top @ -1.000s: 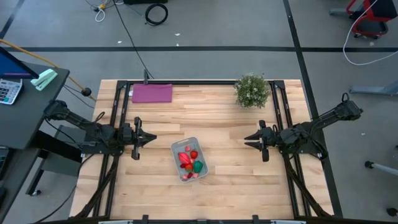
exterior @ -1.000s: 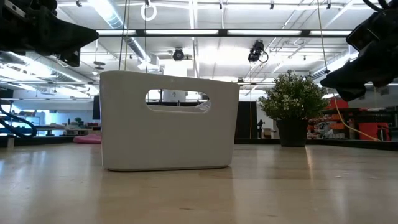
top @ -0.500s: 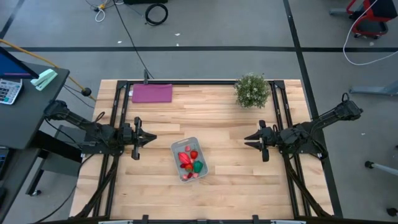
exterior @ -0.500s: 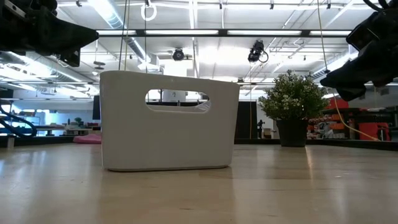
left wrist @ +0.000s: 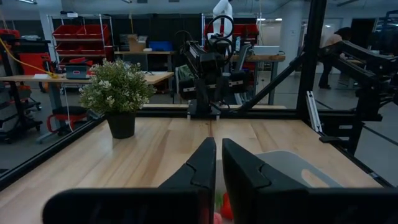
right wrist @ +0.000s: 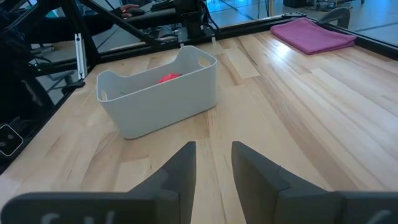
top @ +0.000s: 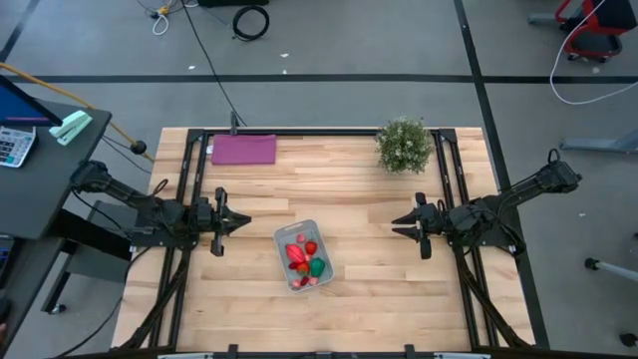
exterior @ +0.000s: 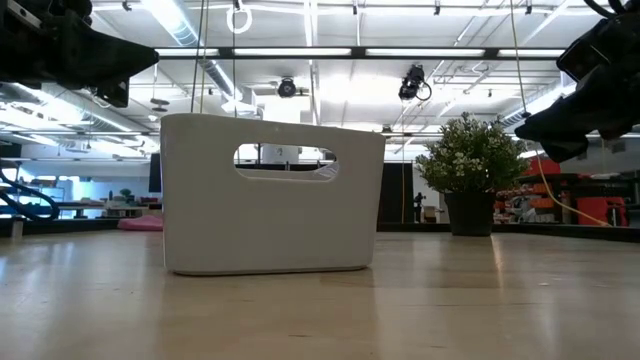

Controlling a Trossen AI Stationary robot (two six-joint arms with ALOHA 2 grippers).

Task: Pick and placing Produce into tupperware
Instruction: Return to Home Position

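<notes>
Nothing differs vs the frames half a sec and a sec ago: both arms, the tupperware (top: 280, 239) and the produce (top: 304, 258) sit exactly where they were. Left pincer (top: 242, 222) hangs over the left side of the bench (top: 369, 289), pointing inward, its fingers almost together w/ only a thin slit between, holding nothing. Right pincer (top: 396, 226) mirrors it over the right side, fingers a little apart, narrow gap, also empty. Both are well apart from the tupperware, which sits between them near bench ctr, a bit toward the edge away from the plant (top: 404, 146), turned at an angle to the planks. It's a smooth matte pale grey plastic bin, rectangular w/ rounded corners, upright walls and an oval handle slot cut thru an end wall. Inside: small rounded pieces, mostly red, one green, some pink at the end farthest from the plant. Bench is light wood planks w/ visible grain, edged by a dark metal frame (top: 299, 131). Along the back edge: a flat purple sheet (top: 244, 150), soft and cloth-like, left of ctr; the plant, bushy green in a dark pot, right of ctr.
</notes>
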